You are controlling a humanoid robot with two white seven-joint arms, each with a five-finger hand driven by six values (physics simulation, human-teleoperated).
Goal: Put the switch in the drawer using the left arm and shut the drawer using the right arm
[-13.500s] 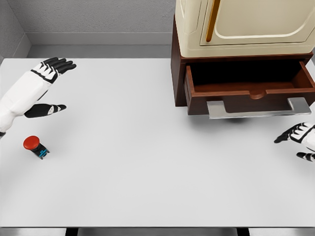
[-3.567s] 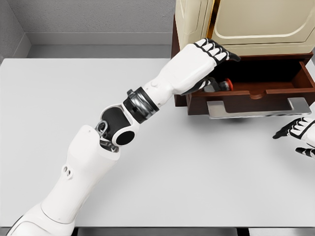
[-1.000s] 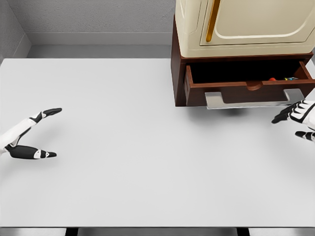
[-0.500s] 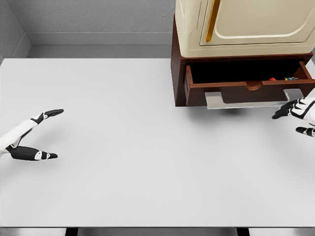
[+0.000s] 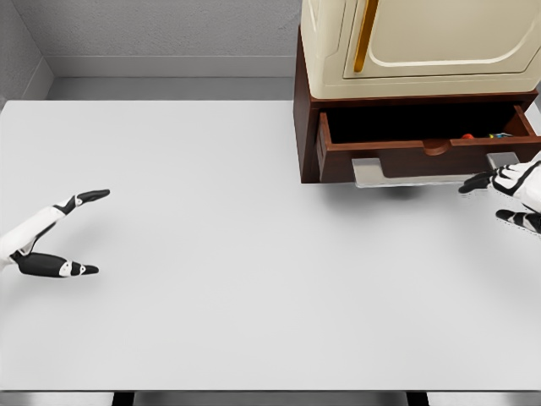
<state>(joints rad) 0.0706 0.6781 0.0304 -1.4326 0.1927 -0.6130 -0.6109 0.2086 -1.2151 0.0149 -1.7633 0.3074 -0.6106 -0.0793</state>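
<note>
1. Left hand lies at the far left of the white table, its forearm coming in low from the picture's edge. Its fingers are spread wide and hold nothing, thumb and forefinger pointing right, well apart from the cabinet. I judge its part of the task done.

2. Middle of the table is bare.

3. Dark wooden cabinet stands at the right rear of the table, with a cream appliance on top of it. Its drawer is partly open, the grey handle sticking out along the front.

4. Switch lies inside the drawer near the right end. Only a bit of its red cap shows over the front panel, with a speck of blue and yellow just beside it. Whether it lies flat I cannot tell.

5. Right hand comes in from the right edge, just in front of the right end of the handle. Its fingers are extended and loosely spread, holding nothing, tips pointing left toward the drawer front. Whether they touch the handle I cannot tell.

6. Risk, as I judge it: the hand sits at the very end of the drawer front, so an off-centre push could skew the drawer and jam it, or fingertips could slip off the handle. A hard shove might also shift the cabinet or bounce the drawer open again.
</note>
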